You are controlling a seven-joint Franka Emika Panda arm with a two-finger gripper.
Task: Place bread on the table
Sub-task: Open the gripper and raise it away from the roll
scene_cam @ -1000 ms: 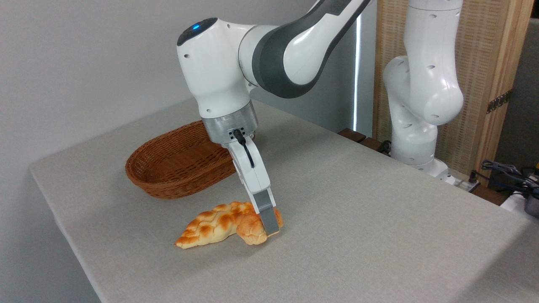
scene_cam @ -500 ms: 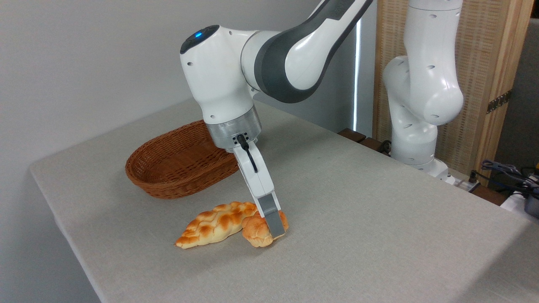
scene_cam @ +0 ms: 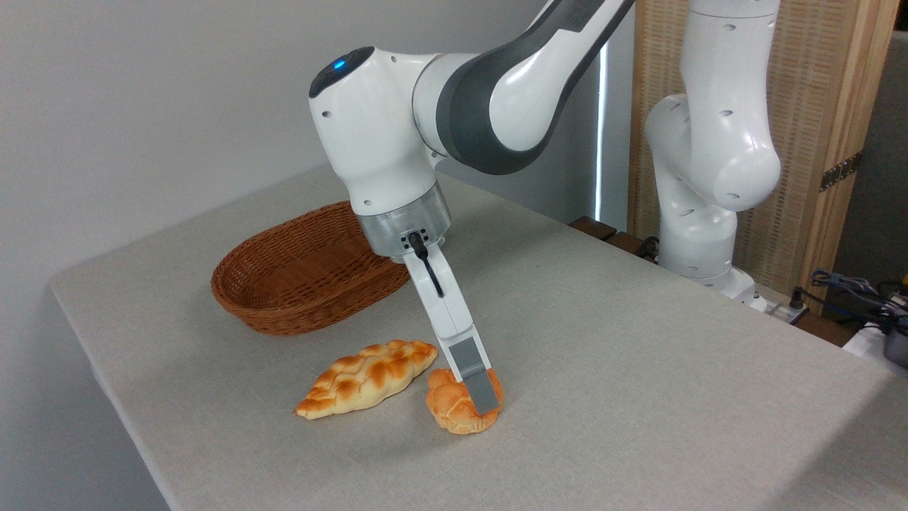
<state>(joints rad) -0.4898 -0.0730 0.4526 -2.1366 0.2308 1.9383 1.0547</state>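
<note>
The round bread (scene_cam: 460, 410) had moved since a second before. Back then it leaned against the right end of the long braided loaf (scene_cam: 366, 377), partly on top of it. Now it sat a little farther to the right and nearer the front, and a thin gap showed between the two. The gripper (scene_cam: 484, 397) had moved the same way with it. The big white arm (scene_cam: 397, 149) above had shifted a bit to the right too. The loaf and the brown basket (scene_cam: 305, 273) were in the same spots as before.

The bread was on the grey table (scene_cam: 638, 355), or so close to it that no gap could be seen. Its swirly top faced up and to the left. The gripper's grey finger (scene_cam: 477, 376) stood in front of the bread's right side. The other finger was hidden behind the bread, and the bun sat between them, but the gripper was wide open and not pinching the bread.

Counting things: there was one round bread, one long braided loaf, one wicker basket and one table. There was one arm with one gripper. Only one of its fingers could be seen. The basket stood at the back left of the table, well apart from the bread, and nothing could be seen inside it from this side. The loaf lay between the basket and the front edge, just beside the bread.
</note>
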